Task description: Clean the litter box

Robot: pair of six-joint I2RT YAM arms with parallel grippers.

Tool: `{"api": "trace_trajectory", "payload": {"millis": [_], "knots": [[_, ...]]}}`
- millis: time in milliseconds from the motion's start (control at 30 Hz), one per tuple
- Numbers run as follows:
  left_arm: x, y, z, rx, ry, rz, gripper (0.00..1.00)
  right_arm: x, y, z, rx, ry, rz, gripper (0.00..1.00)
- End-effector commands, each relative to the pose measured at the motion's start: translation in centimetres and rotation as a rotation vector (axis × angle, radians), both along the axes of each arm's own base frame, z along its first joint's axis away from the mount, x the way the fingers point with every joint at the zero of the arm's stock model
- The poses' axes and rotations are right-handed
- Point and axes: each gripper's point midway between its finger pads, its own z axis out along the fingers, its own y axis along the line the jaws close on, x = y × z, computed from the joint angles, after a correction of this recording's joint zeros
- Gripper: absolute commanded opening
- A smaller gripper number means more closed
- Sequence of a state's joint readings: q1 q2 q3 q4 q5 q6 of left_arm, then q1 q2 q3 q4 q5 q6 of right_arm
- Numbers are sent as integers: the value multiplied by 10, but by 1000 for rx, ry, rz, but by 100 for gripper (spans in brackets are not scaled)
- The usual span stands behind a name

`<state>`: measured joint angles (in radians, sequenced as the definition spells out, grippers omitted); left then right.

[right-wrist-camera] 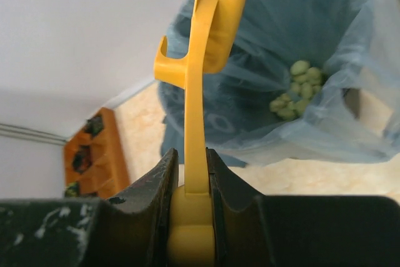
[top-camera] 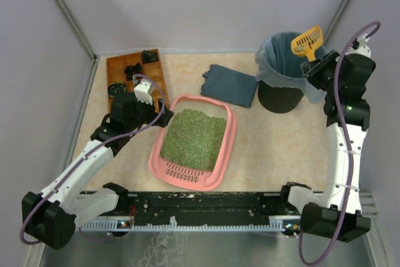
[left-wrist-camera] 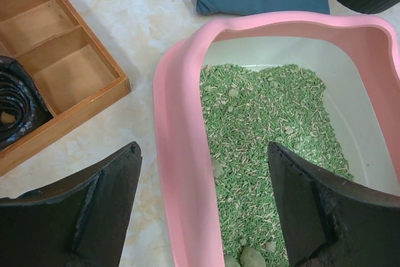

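Beige tabletop (top-camera: pixel 275 148), left gripper (left-wrist-camera: pixel 203 151) spread astride litter box (left-wrist-camera: pixel 178 173) rim

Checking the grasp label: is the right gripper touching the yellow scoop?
Touching. The right wrist view shows the right gripper shut on the yellow scoop, both fingers pressed against its handle.

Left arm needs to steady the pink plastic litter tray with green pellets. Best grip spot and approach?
Pinch the pink plastic litter tray on its left long rim, from above: that raised lip runs straight and narrow between the open left tool's fingers, one outside, one over the green litter.
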<state>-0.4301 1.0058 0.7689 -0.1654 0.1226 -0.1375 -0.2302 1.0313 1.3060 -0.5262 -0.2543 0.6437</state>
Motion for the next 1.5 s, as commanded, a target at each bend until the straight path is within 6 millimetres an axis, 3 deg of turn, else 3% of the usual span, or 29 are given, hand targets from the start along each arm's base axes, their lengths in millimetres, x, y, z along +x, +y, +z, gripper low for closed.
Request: {"api": "trace_trajectory", "payload": {"millis": [0, 100, 300, 533, 700, 800, 900, 1033, 1100, 1200, 1300, 1467], "knots": [[-3, -3, 2, -9, -2, -24, 86, -6, -31, -5, -289, 133, -22, 0], [-3, -3, 2, -8, -1, -26, 86, -4, -36, -3, -366, 165, -25, 0], [-2, -3, 0, -2, 1, -22, 86, 3, -27, 3, -648, 252, -30, 0], [-2, -3, -1, -2, 4, -23, 86, -3, -48, 1, -763, 319, -125, 0], [0, -4, -3, 1, 12, -25, 86, -4, -45, 8, -769, 283, -110, 0], [-1, -5, -2, 2, 7, -36, 86, -2, -23, 19, -707, 188, -25, 0], [-3, -8, 5, -10, -21, -59, 86, -3, 14, 46, -611, -18, 108, 0], [-6, -10, 15, -42, -81, -78, 86, -21, 61, 71, -462, -235, 278, 0], [-9, -13, 22, -69, -119, -92, 86, -31, 84, 73, -388, -281, 389, 0], [-21, -25, 35, -136, -195, -187, 85, -49, 124, 60, -232, -283, 613, 0], [-29, -29, 47, -177, -286, -226, 84, -65, 155, 31, -46, -224, 759, 0], [-36, -28, 60, -162, -397, -251, 86, -89, 203, -24, -35, -65, 832, 0]]}}
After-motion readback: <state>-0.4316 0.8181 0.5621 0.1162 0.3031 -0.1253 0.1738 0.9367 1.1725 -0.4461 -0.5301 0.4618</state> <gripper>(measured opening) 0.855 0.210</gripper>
